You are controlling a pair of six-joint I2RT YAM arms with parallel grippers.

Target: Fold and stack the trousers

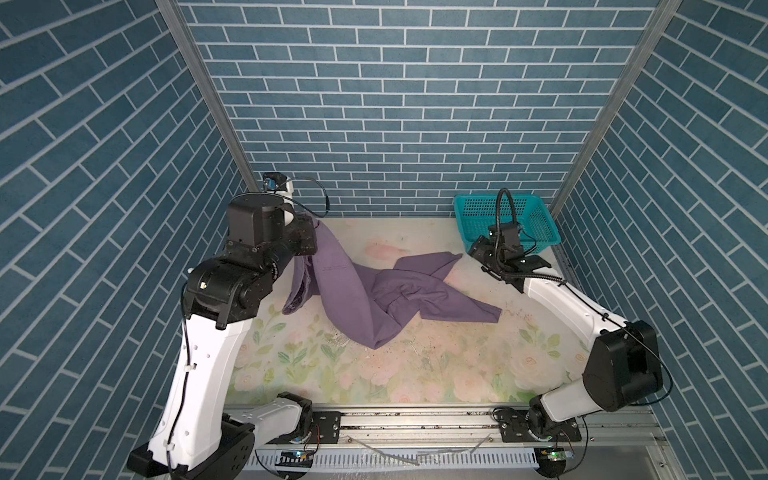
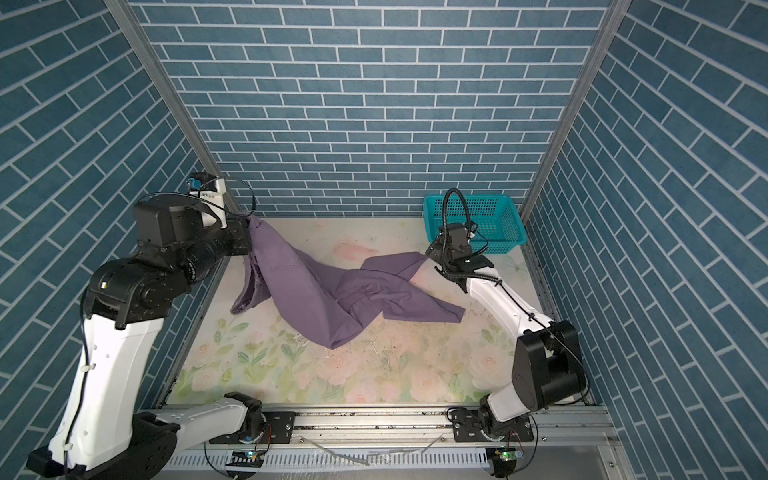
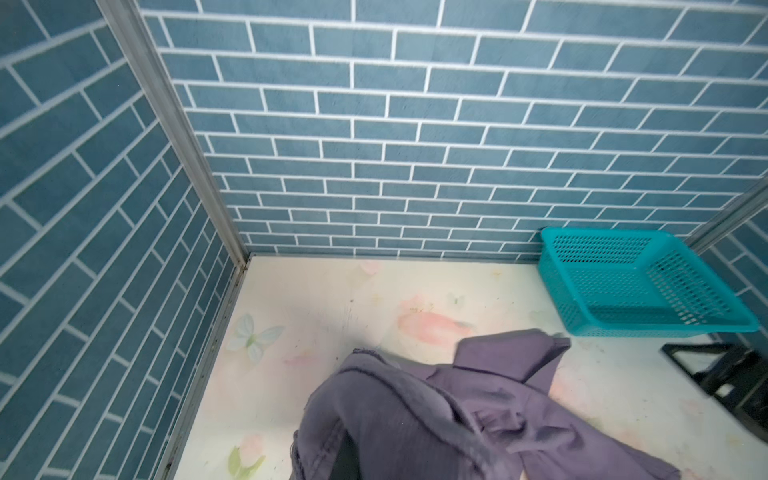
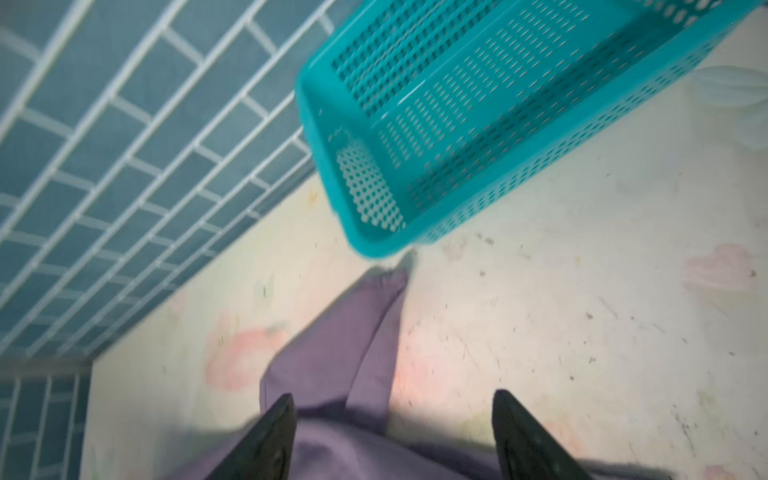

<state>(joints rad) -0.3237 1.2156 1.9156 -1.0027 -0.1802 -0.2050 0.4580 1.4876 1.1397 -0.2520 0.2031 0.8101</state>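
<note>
While the left gripper (image 1: 311, 237) clamps the dusty-purple cloth trousers (image 1: 365, 291) aloft at ten o'clock, they drape across the floral tabletop (image 1: 415, 374); the right gripper (image 4: 392, 397) gapes beside the teal plastic mesh basket (image 1: 478, 220) at two o'clock.

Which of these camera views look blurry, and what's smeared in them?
Right wrist view: heavy motion smear, the teal basket and brick wall streaked, trousers soft. Left wrist view: mild blur on the trousers' near folds, basket fairly crisp. Both top views: sharp and evenly lit.

matt cloth trousers (image 1: 345, 286), glossy perforated plastic basket (image 1: 471, 220)
</note>
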